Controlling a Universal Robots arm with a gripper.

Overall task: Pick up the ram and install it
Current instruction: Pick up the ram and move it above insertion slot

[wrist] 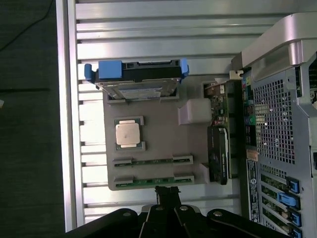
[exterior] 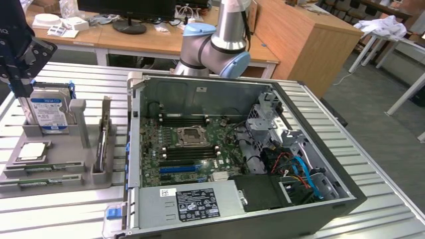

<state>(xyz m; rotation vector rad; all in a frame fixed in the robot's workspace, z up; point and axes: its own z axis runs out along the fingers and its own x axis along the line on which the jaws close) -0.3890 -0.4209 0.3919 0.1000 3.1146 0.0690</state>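
Two ram sticks, thin and green, lie in slots at the end of the grey fixture tray [exterior: 66, 177]; one ram stick [exterior: 41, 171] is beside the other [exterior: 32, 182]. In the wrist view the ram sticks [wrist: 151, 161] [wrist: 148, 180] lie just in front of my gripper [wrist: 167, 192], whose dark fingers are shut with nothing between them. In the exterior view my gripper [exterior: 21, 87] hangs high over the tray's hard-drive end, clear of the tray. The open computer case [exterior: 345, 194] shows the motherboard with its black memory slots [exterior: 189, 119].
The tray also carries an upright blue-labelled hard drive [exterior: 48, 107], a square silver processor chip [exterior: 32, 151] and an upright card [exterior: 104, 134]. The arm's base [exterior: 216, 47] stands behind the case. All rests on a ribbed metal table [exterior: 59, 209]; desks stand beyond.
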